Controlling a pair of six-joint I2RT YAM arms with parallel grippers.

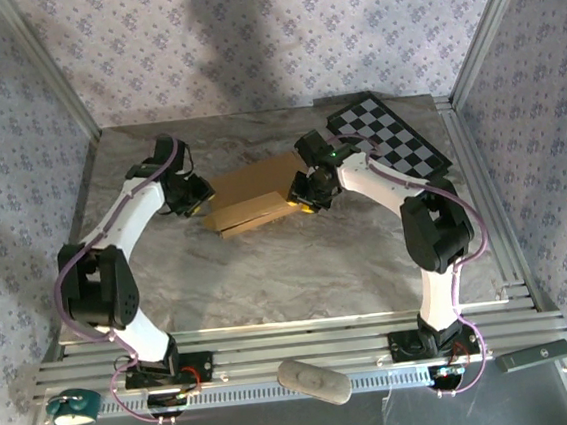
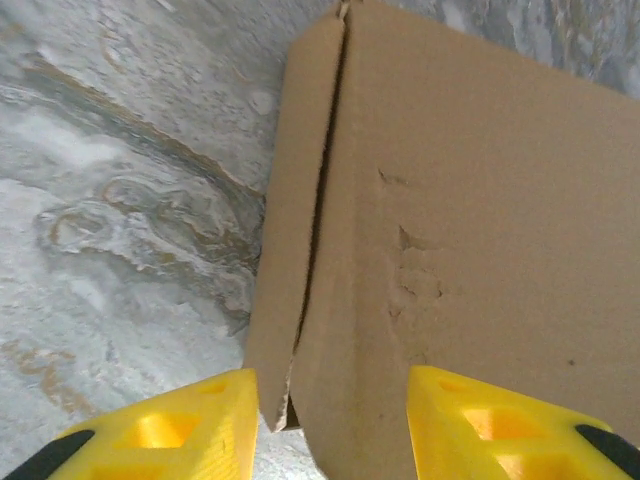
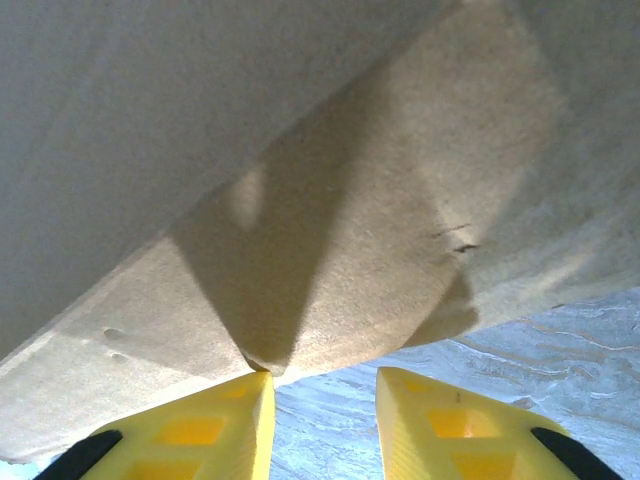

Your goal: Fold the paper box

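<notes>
The paper box [image 1: 252, 200] is tan corrugated cardboard, partly folded and lying flat in the middle of the marble table. My left gripper [image 1: 202, 200] is at its left end and my right gripper [image 1: 306, 198] at its right end. In the left wrist view the yellow fingers stand apart, astride a corner of the box [image 2: 420, 200]: a narrow side flap [image 2: 285, 250] sits against the left finger [image 2: 210, 425], and the right finger [image 2: 480, 420] lies over the wide panel. Seen from the right wrist, the box [image 3: 330, 230] hangs over open jaws. The left fingertip [image 3: 235, 410] touches its lowest fold, and bare table shows between the fingers.
A black-and-white checkerboard panel [image 1: 389, 137] lies at the back right, just behind the right arm. Aluminium frame posts and patterned walls close in the table's sides and back. On the front rail sit a teal object [image 1: 73, 407], a grey oval piece [image 1: 313, 380] and a dark bar [image 1: 536, 356].
</notes>
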